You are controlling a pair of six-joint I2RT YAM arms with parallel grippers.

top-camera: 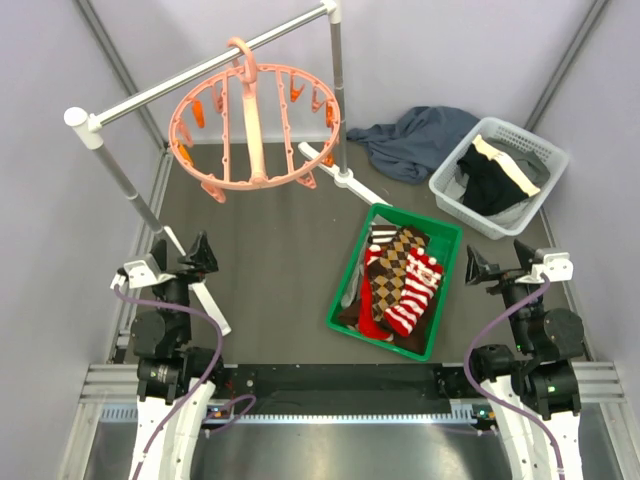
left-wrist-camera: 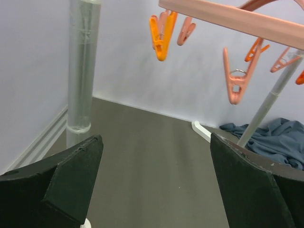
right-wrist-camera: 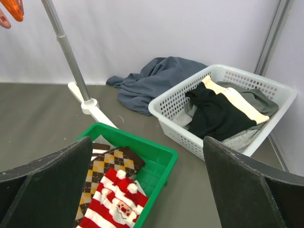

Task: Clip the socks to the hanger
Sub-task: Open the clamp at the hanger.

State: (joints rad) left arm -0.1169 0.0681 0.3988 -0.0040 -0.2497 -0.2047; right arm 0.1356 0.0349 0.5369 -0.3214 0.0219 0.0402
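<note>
The socks lie piled in a green tray [top-camera: 445, 232]: a red-and-white striped sock [top-camera: 414, 291] on top, a brown-and-tan argyle sock [top-camera: 398, 258] beside it, both also in the right wrist view [right-wrist-camera: 110, 209] [right-wrist-camera: 105, 166]. The salmon-pink round hanger [top-camera: 254, 125] hangs by its hook from a grey rail at the back left; its orange clips [left-wrist-camera: 160, 35] hang empty. My left gripper [top-camera: 200, 255] is open and empty, raised at the near left, below the hanger. My right gripper [top-camera: 478, 270] is open and empty, right of the tray.
A grey metal rail [top-camera: 210, 66] on two posts carries the hanger; its post [left-wrist-camera: 82, 71] stands close left of my left gripper. A dark blue-grey cloth [top-camera: 415, 140] lies at the back. A white basket [top-camera: 455, 190] with black and cream garments stands at the back right.
</note>
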